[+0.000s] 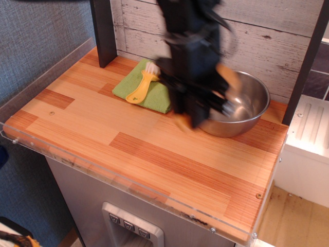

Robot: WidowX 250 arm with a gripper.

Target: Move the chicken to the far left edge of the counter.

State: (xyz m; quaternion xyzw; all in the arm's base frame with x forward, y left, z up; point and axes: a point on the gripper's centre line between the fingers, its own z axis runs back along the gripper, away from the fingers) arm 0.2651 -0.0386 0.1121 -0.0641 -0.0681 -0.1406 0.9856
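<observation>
My gripper (188, 114) is motion-blurred above the middle of the wooden counter (103, 123), just left of the steel bowl. A golden-tan end of the chicken (181, 122) pokes out below the fingers, held above the wood. The gripper appears shut on it. Another part of it shows to the right of the gripper, and the rest is hidden by the blurred black arm.
A steel bowl (245, 105) stands at the back right. A green cloth (154, 95) with a yellow white-bristled brush (141, 85) lies at the back middle. A black post (104, 31) stands at the back left. A clear plastic rim (31, 92) edges the counter.
</observation>
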